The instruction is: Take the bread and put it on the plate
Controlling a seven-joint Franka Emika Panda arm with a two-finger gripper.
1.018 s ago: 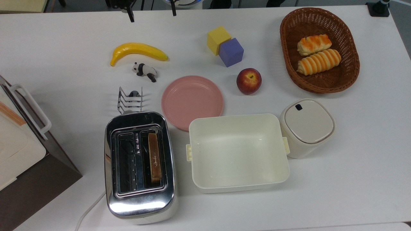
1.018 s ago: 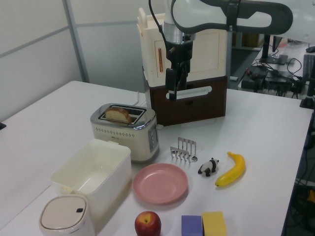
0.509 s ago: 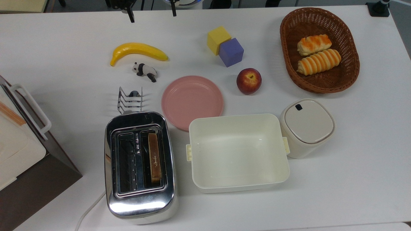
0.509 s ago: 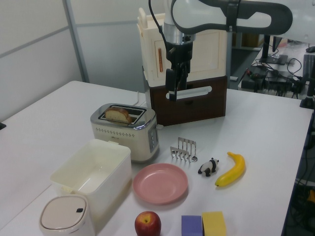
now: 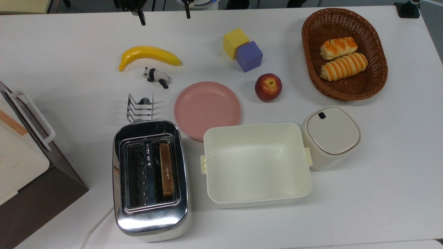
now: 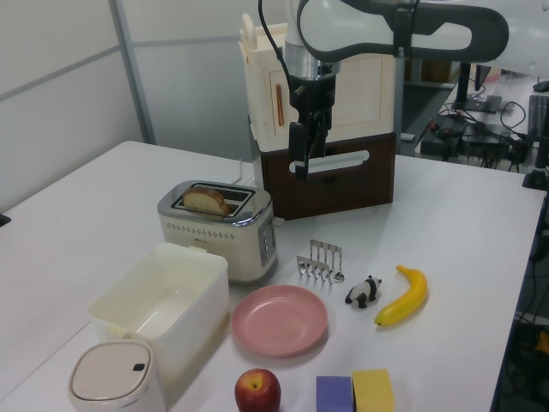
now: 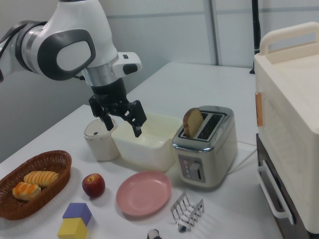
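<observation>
The bread is a thin brown-crusted slice standing upright in the right slot of the chrome toaster. It pokes up from the toaster in the left view and in the right view. The pink plate lies bare on the table just beyond the toaster, also seen in the left view and the right view. My gripper hangs open and holds nothing, high over the table's far edge in the top view. It is well above and apart from the bread in the right view.
A cream tub stands right of the toaster, with a lidded canister beside it. Around the plate are an apple, a toast rack, a panda figure, a banana and two cubes. A basket holds rolls; an oven sits at the top view's left.
The gripper has not moved. The bread, plate and everything else on the table have stayed put.
</observation>
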